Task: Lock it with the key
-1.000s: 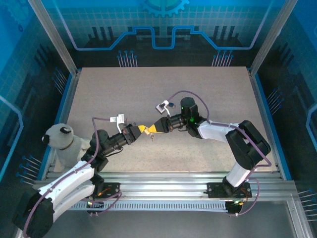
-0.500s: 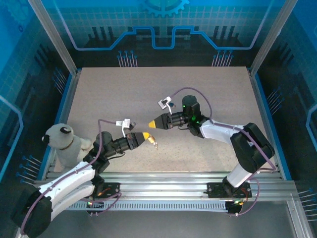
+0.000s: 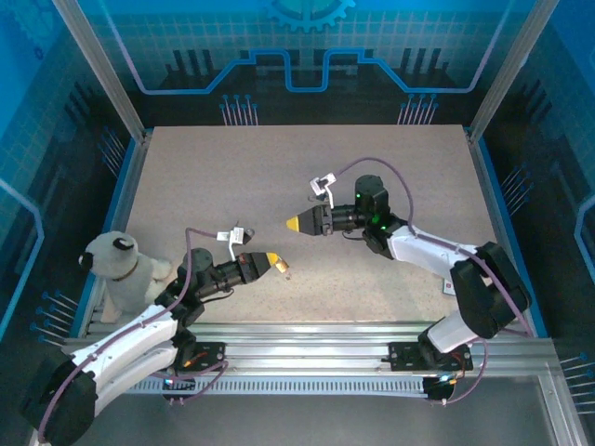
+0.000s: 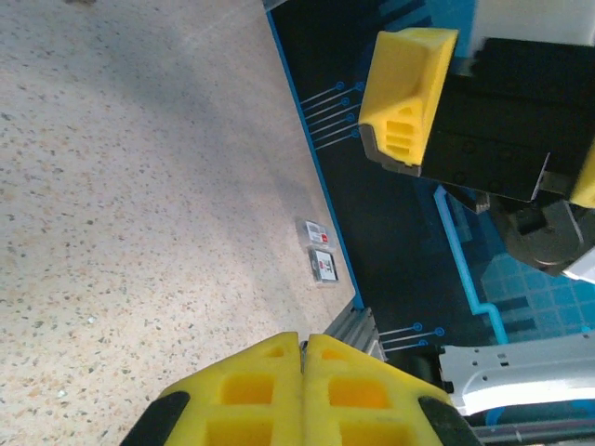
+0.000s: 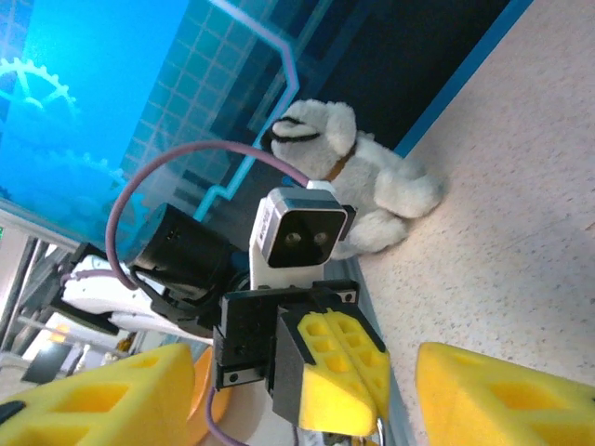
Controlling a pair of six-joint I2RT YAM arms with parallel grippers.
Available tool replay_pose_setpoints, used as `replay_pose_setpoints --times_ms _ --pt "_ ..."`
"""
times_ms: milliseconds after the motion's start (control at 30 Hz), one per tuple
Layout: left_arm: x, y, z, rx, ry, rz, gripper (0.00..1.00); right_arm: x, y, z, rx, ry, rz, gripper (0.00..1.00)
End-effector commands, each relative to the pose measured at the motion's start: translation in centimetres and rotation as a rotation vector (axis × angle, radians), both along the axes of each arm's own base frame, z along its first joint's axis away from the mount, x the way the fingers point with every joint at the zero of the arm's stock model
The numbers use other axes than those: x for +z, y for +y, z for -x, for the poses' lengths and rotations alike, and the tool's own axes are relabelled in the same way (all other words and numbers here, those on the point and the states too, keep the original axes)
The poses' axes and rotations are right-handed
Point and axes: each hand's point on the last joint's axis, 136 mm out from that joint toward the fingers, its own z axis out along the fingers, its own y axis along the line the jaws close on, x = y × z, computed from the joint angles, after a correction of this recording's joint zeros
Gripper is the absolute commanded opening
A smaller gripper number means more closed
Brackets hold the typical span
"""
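My left gripper (image 3: pixel 276 264) lies low over the table's near middle, pointing right. Its yellow fingers are pressed together in the left wrist view (image 4: pixel 304 339). A thin metal sliver sits in the seam between them. This is the small padlock (image 3: pixel 286 271), whose metal body hangs under the fingertips (image 5: pixel 377 428). My right gripper (image 3: pixel 294 224) hovers up and to the right of it, pointing left. Its fingers (image 5: pixel 93 390) are spread wide with nothing between them, and a clear gap separates the two grippers. One right finger (image 4: pixel 404 93) faces the left wrist camera.
A white plush dog (image 3: pixel 116 265) sits at the table's left near corner, behind the left arm. Two small stickers (image 4: pixel 321 260) lie at the table's blue edge. Aluminium rails (image 3: pixel 307 330) run along the near side.
One second ago the two grippers met tip to tip over the padlock. They have parted: the left one drew down toward the near edge with the padlock, and the right one pulled back to the right.
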Motion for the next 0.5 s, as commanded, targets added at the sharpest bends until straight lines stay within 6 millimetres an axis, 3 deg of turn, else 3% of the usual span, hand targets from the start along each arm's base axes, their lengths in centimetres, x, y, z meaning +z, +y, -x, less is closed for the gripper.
replay_pose_setpoints --times_ms 0,167,467 --pt "-0.8 0.7 -0.6 0.053 0.025 -0.01 0.0 -0.2 -1.6 -0.5 -0.092 -0.056 0.059 0.76" --pt "-0.3 0.5 -1.3 0.056 0.022 -0.002 0.0 -0.7 -3.1 -0.4 -0.176 -0.091 0.119 0.99" --pt "0.8 -1.1 -2.9 0.016 -0.005 0.011 0.0 -3.0 -4.8 0.5 -0.248 -0.104 0.172 1.0"
